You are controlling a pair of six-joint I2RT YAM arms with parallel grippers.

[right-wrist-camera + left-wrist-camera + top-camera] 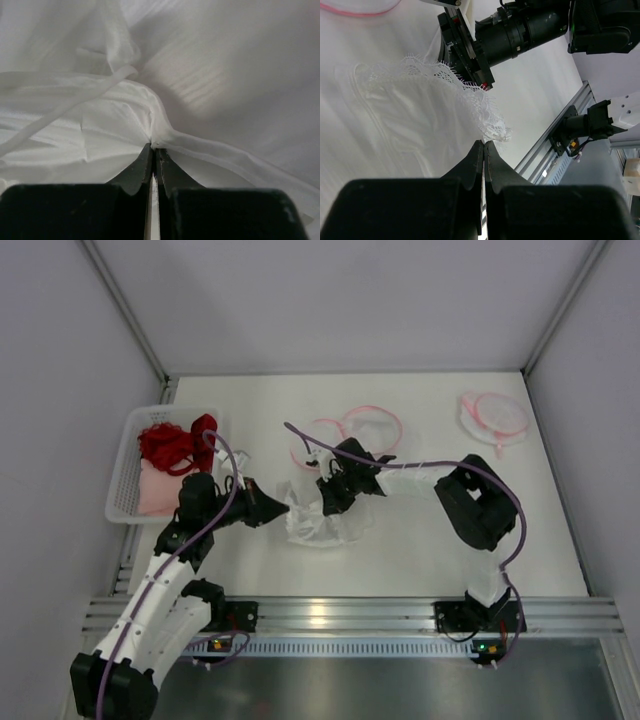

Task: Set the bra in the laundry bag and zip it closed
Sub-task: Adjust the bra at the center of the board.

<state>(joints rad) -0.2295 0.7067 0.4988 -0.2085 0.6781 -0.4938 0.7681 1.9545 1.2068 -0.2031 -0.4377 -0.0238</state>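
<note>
A white lace-edged bra (322,525) lies crumpled mid-table. My left gripper (283,508) is at its left edge, jaws shut, pinching the lace trim (487,117) at the fingertips (484,144). My right gripper (328,502) comes down on the bra's upper part, shut on a fold of its smooth white fabric (125,120), which bunches at the tips (154,146). A white mesh laundry bag (360,428) with a pink rim lies flat just behind the bra; a strip of its rim (365,11) shows in the left wrist view.
A second pink-rimmed mesh bag (494,415) lies at the far right. A white basket (128,475) at the left edge holds red and pink garments (175,445). The right arm's black wrist (520,32) sits close above the bra. A metal rail (330,615) runs along the near edge.
</note>
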